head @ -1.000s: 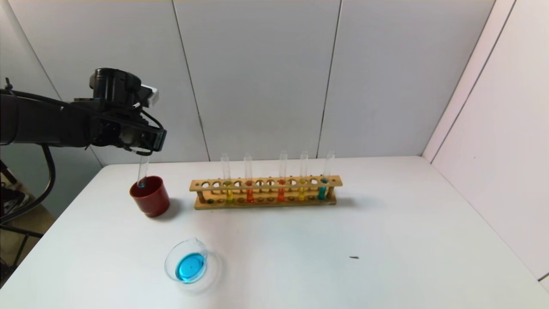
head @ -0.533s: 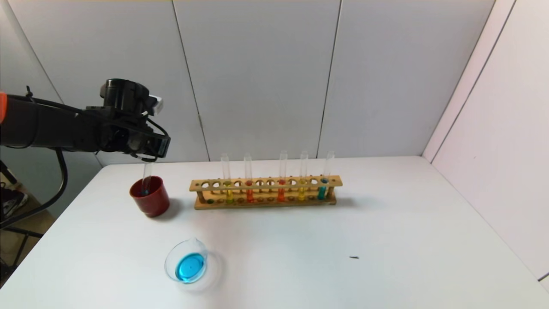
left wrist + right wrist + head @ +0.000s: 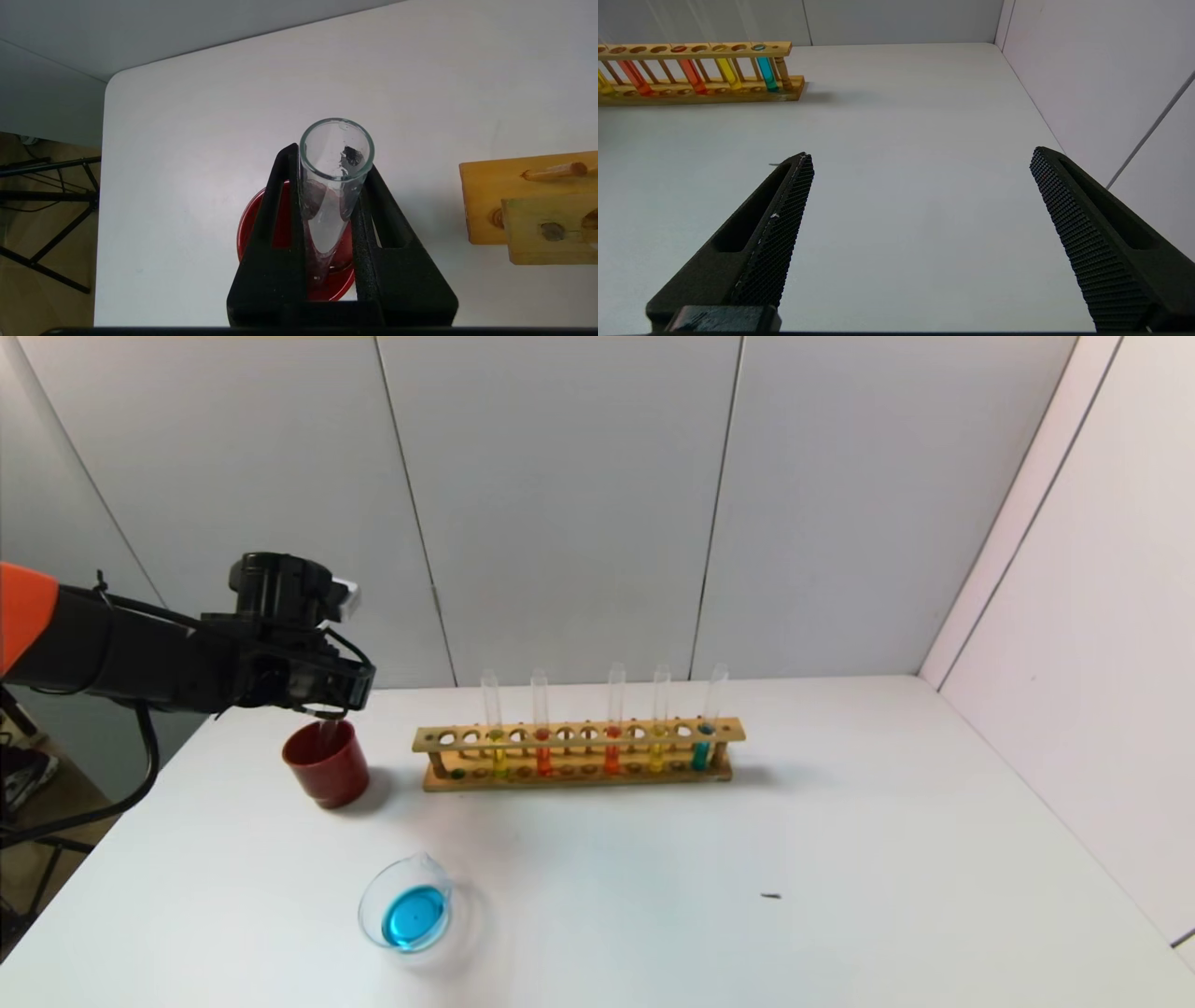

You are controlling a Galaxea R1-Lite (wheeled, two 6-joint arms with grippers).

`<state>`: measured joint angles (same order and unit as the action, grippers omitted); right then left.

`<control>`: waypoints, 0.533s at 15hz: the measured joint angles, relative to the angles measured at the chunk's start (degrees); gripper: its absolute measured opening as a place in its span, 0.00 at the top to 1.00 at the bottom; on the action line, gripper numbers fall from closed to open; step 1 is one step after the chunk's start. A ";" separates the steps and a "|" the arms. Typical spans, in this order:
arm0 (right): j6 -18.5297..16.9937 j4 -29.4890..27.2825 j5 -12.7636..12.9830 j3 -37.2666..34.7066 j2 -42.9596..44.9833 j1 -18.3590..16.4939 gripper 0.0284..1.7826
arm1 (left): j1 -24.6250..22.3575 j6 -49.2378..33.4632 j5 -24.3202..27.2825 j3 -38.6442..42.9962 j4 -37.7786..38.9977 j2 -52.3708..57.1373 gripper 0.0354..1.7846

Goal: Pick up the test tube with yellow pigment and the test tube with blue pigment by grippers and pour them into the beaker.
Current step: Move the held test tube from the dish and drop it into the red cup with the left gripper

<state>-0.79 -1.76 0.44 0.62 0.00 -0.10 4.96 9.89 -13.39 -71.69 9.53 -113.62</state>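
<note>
My left gripper [image 3: 327,707] [image 3: 329,161] is shut on an empty clear test tube [image 3: 327,210]. It holds the tube upright with its lower end inside the dark-red cup [image 3: 327,767] [image 3: 338,282]. The beaker [image 3: 408,913] stands near the front edge with cyan-blue liquid in it. Two test tubes with yellow pigment [image 3: 499,758] [image 3: 657,754] stand in the wooden rack [image 3: 579,747], and both of them show in the right wrist view [image 3: 728,72]. A teal tube [image 3: 702,749] [image 3: 766,72] stands at the rack's right end. My right gripper [image 3: 920,158] is open and empty over bare table, out of the head view.
Two orange-red tubes [image 3: 543,756] [image 3: 612,754] also stand in the rack, whose end shows in the left wrist view [image 3: 528,205]. A small dark speck [image 3: 771,896] lies on the white table [image 3: 840,821]. Walls close the back and right.
My left gripper has moved down and slightly right, lowering the empty tube from above the red cup into it. The beaker and rack have not moved.
</note>
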 joint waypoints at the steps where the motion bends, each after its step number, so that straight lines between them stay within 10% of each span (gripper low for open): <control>1: 0.02 -0.02 -0.02 0.00 0.00 0.00 0.05 | -0.04 0.00 -0.01 0.85 0.57 0.00 0.84; 8: 0.00 -0.02 0.00 0.00 0.00 0.00 0.05 | -0.06 0.20 -0.04 3.25 2.76 0.61 0.49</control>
<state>-0.79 -1.78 0.44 0.62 0.00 -0.10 4.90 10.08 -13.42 -68.44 12.29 -113.01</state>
